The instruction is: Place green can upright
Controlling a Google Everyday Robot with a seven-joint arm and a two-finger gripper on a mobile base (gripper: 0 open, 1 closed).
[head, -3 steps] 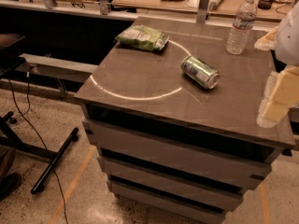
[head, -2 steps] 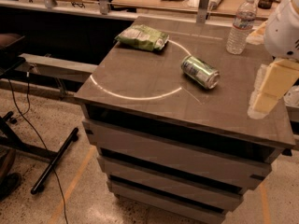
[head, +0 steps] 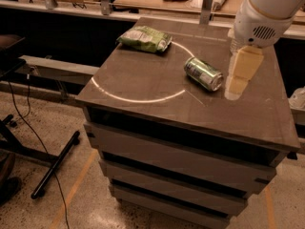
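The green can (head: 203, 73) lies on its side on the brown table top (head: 143, 80), right of centre, with its silver end facing front right. My gripper (head: 235, 86), cream-coloured under a white arm (head: 267, 8), hangs just right of the can, close to it but apart from it, well above the table.
A green-and-white snack bag (head: 145, 38) lies at the table's back left. A white arc (head: 138, 98) is marked on the top. The water bottle is hidden behind my arm. Drawers (head: 181, 161) front the table. A chair base (head: 52, 168) and cable lie on the floor at left.
My arm and gripper have moved left from the table's right edge to just beside the can, and now cover the water bottle. The can and the bag have not moved.
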